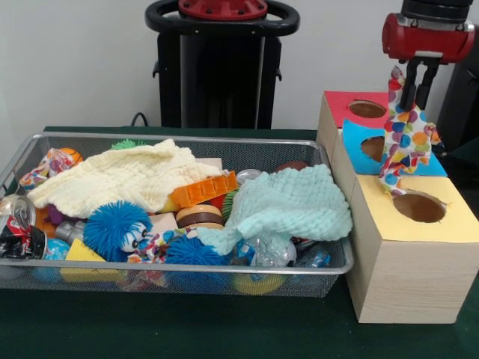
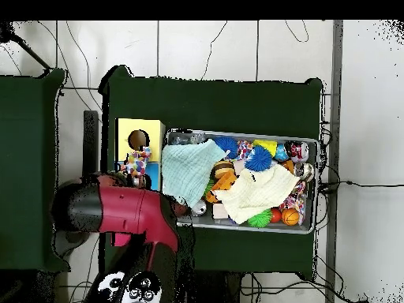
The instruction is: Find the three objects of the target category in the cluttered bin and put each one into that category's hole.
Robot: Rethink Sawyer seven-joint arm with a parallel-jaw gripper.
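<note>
Clenched on the top of a polka-dot cloth (image 1: 405, 140): gripper (image 1: 411, 96), hanging from the red arm above the wooden box (image 1: 404, 258) beside the wire bin (image 1: 22, 158). Cloth hanging long axis vertical, draped straight down from the fingers, its lower hem touching or just above the box top between the blue panel's hole (image 1: 373, 147) and the yellow panel's hole (image 1: 419, 207); red panel's hole (image 1: 367, 109) farther back, just left of the cloth's upper part. Hem nearest the yellow hole, slightly to its far side, so probably only a short shift toward the camera before lowering, if yellow is the cloth hole; which colour belongs to cloth not told by either view. Likely snag: the wide lower folds catching on the hole's rim rather than feeding in. Open room above the box, nothing tall beside it. Still in the bin: a cream knit cloth (image 1: 120, 178) at the left and a mint knit cloth (image 1: 288, 207) at the right, both lying flat on top of the clutter, well apart from the gripper. In the overhead view, arm covering the red end of the box; dotted cloth (image 2: 139, 162) showing just beside the yellow panel (image 2: 130, 130).
</note>
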